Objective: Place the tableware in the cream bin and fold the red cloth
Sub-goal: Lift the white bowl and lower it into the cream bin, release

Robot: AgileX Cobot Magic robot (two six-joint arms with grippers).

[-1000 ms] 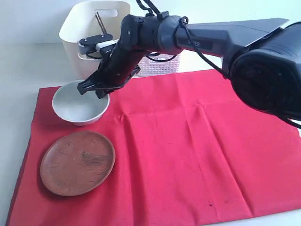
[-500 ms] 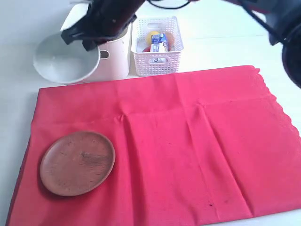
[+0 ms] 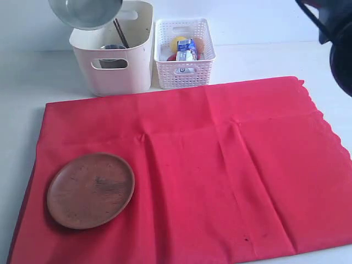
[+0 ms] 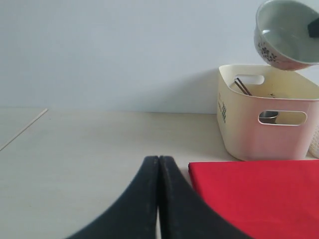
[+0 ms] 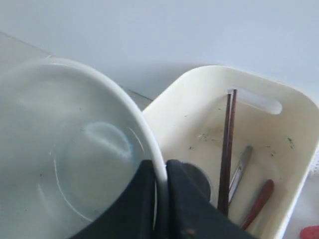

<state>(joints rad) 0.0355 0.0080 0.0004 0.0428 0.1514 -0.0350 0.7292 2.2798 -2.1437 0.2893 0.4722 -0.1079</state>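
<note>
The red cloth [image 3: 209, 176] is spread flat and unfolded over the table [image 3: 275, 60], with its scalloped edge at the right of the exterior view. The cream bin [image 3: 113, 74] is stood just behind the cloth's rear left part, and the white lattice basket [image 3: 184, 70] is set just beside it, with a blue-white milk carton [image 3: 186, 49] seen inside. The round wooden plate [image 3: 91, 190] is laid on the cloth near its front left corner, well apart from the bin. The pale bowl [image 3: 85, 12] is held tilted in the air above the bin, clear of its rim. It is pinched at the rim by the right gripper [image 5: 160, 169], whose jaws are closed on it, one finger inside and one outside. The left gripper [image 4: 158, 162] is seen over bare table beside a corner of the cloth, its fingers pressed together with nothing between them. Inside the bin, the steel cup [image 3: 113, 62] is glimpsed through the handle cut-out. The dark chopsticks [image 5: 227, 149] are leaned against the far wall, and the silver knife [image 5: 240, 168] and wooden spoon [image 5: 259, 201] are leaned beside them.
</note>
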